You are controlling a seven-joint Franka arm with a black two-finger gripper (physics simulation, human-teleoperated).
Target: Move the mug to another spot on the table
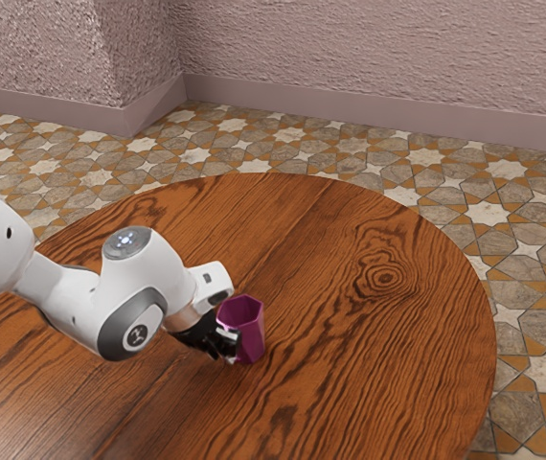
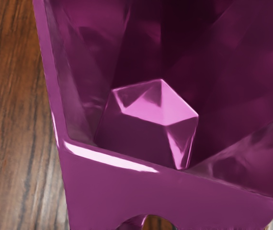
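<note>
One purple mug (image 1: 247, 326) on the wooden table (image 1: 378, 364), one gripper (image 1: 223, 343) at the mug's side, its hold impossible to tell.

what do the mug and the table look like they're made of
Mug: glossy magenta, faceted walls with sharp bright highlights; looks like glazed ceramic or hard plastic, can't say which. Table: reddish-brown wood with clear grain rings and a soft sheen, likely varnished.

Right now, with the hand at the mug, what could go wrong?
1. The hand meets the mug from one side, low by the table. An off-centre hold could let it tip or swing on lifting.
2. The mug's walls are glossy and faceted, so it might slip or twist.
3. The hand sits close to the wood, so a sideways move may scrape.
</note>
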